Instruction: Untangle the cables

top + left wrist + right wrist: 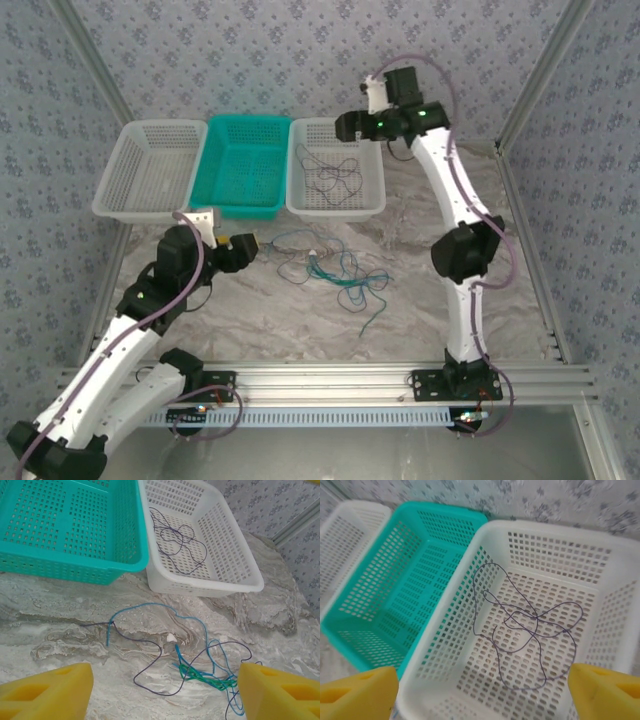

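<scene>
Three baskets (150, 170) (one teal), two arms (452, 182)

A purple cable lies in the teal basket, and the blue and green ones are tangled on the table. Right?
No. The purple cable lies in the right-hand white basket, not the teal basket; the right wrist view shows it. The blue and green cables are tangled on the table.

Bare marble by the bases, baskets walling the far edge

The marble-patterned tabletop (300, 335) is free between the arm bases and the loose tangle of thin blue, green and dark wires (335, 268), and to the tangle's right. Along the far edge the left white perforated plastic basket (150, 213), the teal perforated plastic basket (240, 210) and the right white perforated plastic basket (335, 209) stand touching side by side. The right arm (455, 190) hangs above the last one's far corner.
</scene>
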